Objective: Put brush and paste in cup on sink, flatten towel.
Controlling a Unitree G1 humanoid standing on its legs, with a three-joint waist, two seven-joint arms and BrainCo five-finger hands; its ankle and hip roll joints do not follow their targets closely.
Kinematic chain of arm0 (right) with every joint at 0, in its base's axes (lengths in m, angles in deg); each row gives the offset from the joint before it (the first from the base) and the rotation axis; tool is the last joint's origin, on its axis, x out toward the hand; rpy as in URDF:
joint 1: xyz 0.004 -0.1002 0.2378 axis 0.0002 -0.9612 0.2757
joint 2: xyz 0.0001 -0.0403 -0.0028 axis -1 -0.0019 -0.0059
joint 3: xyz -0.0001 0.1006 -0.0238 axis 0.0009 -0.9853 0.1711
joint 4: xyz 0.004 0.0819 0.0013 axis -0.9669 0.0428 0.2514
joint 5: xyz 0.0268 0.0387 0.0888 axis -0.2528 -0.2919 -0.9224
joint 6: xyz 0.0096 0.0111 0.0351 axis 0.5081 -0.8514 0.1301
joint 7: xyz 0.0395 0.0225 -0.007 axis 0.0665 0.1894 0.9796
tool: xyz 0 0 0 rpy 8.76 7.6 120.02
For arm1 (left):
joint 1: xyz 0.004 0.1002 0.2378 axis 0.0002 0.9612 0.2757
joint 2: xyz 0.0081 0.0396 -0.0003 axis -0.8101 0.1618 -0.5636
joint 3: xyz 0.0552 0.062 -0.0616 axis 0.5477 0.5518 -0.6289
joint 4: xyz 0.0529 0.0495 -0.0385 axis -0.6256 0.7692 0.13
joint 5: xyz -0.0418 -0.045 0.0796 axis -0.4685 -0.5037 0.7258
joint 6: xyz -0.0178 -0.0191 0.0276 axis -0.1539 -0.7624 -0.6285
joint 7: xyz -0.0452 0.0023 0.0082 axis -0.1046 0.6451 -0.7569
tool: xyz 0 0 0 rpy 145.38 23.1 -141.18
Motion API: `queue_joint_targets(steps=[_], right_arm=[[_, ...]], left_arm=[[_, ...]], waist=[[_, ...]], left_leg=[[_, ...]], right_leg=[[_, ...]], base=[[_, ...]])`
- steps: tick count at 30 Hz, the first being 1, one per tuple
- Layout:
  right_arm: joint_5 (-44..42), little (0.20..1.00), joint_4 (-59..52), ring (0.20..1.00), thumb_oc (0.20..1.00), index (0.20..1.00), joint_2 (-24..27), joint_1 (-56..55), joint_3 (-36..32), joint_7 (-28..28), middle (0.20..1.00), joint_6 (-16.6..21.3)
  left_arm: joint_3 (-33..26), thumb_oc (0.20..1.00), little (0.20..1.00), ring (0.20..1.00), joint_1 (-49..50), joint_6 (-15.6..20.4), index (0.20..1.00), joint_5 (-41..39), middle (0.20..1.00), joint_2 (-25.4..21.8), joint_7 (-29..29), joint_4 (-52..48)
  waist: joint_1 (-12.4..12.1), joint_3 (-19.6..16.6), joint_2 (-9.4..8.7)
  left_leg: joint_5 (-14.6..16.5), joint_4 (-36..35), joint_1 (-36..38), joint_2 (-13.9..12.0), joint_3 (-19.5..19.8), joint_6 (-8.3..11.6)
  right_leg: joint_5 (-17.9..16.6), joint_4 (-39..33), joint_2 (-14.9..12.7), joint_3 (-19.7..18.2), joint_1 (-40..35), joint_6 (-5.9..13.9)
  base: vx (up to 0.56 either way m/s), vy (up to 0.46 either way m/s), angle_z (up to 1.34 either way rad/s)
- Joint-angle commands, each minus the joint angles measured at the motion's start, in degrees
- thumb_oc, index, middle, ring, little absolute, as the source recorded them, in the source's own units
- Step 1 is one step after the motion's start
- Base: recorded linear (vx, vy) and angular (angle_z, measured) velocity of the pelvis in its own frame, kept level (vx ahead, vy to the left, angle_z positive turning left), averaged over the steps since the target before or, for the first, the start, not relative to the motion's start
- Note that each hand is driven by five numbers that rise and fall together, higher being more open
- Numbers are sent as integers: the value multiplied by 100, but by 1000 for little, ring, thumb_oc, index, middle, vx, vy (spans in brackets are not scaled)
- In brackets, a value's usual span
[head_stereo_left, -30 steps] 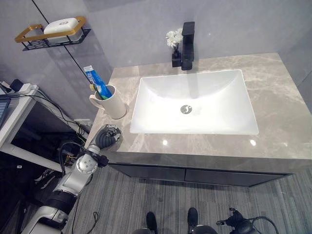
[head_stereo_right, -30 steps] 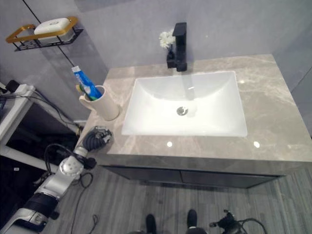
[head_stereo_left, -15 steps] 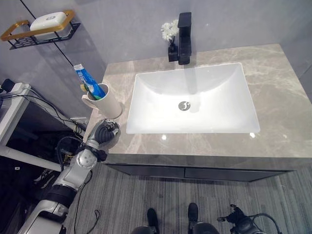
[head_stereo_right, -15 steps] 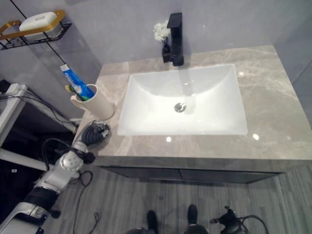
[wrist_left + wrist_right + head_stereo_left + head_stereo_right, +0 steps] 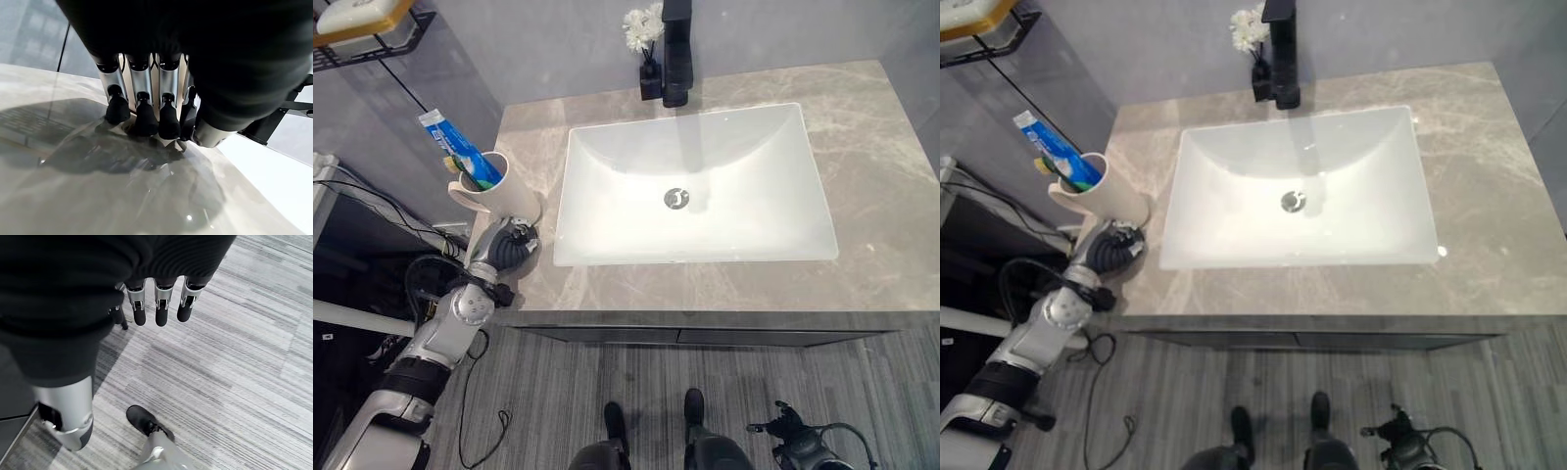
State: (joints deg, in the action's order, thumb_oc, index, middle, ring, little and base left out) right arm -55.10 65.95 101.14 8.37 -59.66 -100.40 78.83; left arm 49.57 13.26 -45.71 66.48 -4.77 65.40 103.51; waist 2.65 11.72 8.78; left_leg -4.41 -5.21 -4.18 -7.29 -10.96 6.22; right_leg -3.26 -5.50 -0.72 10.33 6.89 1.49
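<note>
Grey marble counter point(image 5: 871, 176), white sink point(image 5: 690, 186) set in it; you will find no towel on it in either eye view.

Item: cream cup point(image 5: 494, 191), standing upright at the counter's left edge, beside the sink. Contents: blue toothpaste tube point(image 5: 455, 152) leaning out to the left, green brush point(image 5: 470, 181) tucked under it. Both are in, so judge that half of the task done.

Item: left hand point(image 5: 509, 245), on the counter just in front of the cup. Fingers point(image 5: 142, 110) are curled shut, dark tips touching the marble, grasping nothing.

Item: right hand point(image 5: 156, 298), low over the striped floor, fingers loose and empty.

Change: over the last second the whole scene has slid in both eye views, so the camera moved; the left hand moved closer to the cup.

Other: black tap point(image 5: 675, 49), white flowers point(image 5: 641, 20).
</note>
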Motion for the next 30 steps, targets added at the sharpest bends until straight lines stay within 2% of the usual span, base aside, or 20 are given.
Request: queue_joint_targets(steps=[1, 5, 6, 7, 8, 9, 12, 22, 25, 30], right_arm=[[-117, 1000, 166, 1000, 1000, 1000, -193, 148, 41, -125, 1000, 32], [-139, 1000, 171, 1000, 1000, 1000, -185, 143, 7, -143, 1000, 28], [-263, 1000, 138, 1000, 1000, 1000, -8, -78, -304, -93, 1000, 89], [-334, 1000, 96, 1000, 1000, 1000, -29, -79, -365, -59, 1000, 104], [-364, 1000, 79, 1000, 1000, 1000, -51, -84, -340, -52, 1000, 76], [-349, 1000, 77, 1000, 1000, 1000, -36, -95, -375, 40, 1000, 48], [-324, 1000, 4, 1000, 1000, 1000, -24, -98, -384, 127, 1000, 40], [-365, 1000, -35, 1000, 1000, 1000, 41, -51, -345, 130, 1000, 74], [-390, 1000, -2, 1000, 1000, 1000, 39, -84, -368, 108, 1000, 92], [-343, 1000, 84, 1000, 1000, 1000, 22, -120, -384, 80, 1000, 113]], left_arm=[[-89, 200, 200, 200, 115, -45, 200, 152, 200, -199, 15, 468], [-142, 200, 200, 200, 114, -52, 200, 159, 200, -228, 54, 446], [-1353, 200, 200, 200, 218, -99, 200, -660, 200, -1923, -49, -429], [-1463, 200, 200, 200, 219, -64, 200, -751, 200, -2103, -242, -1187], [-1721, 200, 200, 200, 441, -2, 200, -836, 200, -2214, -272, -1261], [-2029, 200, 200, 200, 700, 80, 200, -929, 200, -2282, -252, -1269], [-2368, 200, 200, 200, 822, 137, 200, -1193, 200, -2425, -192, -1210], [-1833, 200, 200, 200, -71, 124, 200, -1321, 200, -2489, -5, -447], [-1956, 200, 200, 200, -46, 226, 200, -1506, 200, -2417, 84, -550], [-2613, 200, 200, 200, 225, 210, 200, -1316, 200, -2588, 433, -692]], waist=[[211, -158, -402], [214, -132, -408], [70, -169, -315], [36, -171, -307], [39, -182, -304], [36, -174, -298], [60, -168, -273], [149, -115, -225], [128, -148, -240], [39, -250, -258]], left_leg=[[-153, 21, -240, -45, -6, 124], [-132, 21, -275, -27, -48, 109], [-147, 21, -303, -3, -12, 118], [-129, 21, -292, 9, 23, 116], [-149, 21, -324, 18, 23, 113], [-145, 21, -337, 35, 18, 113], [-125, 21, -373, 52, -3, 114], [-86, 21, -401, 69, -114, 101], [-74, 21, -383, 60, -120, 104], [-23, 21, -230, 51, -81, 109]], right_leg=[[181, 50, -429, -351, -160, 403], [158, 50, -436, -411, -72, 420], [149, 50, -463, -401, -70, 449], [183, 50, -464, -371, -98, 448], [165, 50, -465, -372, -66, 442], [159, 50, -472, -383, -47, 435], [126, 50, -490, -439, 20, 446], [66, 50, -512, -583, 152, 486], [68, 50, -516, -600, 141, 493], [136, 50, -510, -551, -38, 488]], base=[[25, 25, -19], [30, 31, -6], [63, 27, -6], [56, 26, -20], [36, 15, -11], [0, 0, 0], [11, 20, 2], [21, 27, -6], [32, 12, -6], [43, -4, -10]])
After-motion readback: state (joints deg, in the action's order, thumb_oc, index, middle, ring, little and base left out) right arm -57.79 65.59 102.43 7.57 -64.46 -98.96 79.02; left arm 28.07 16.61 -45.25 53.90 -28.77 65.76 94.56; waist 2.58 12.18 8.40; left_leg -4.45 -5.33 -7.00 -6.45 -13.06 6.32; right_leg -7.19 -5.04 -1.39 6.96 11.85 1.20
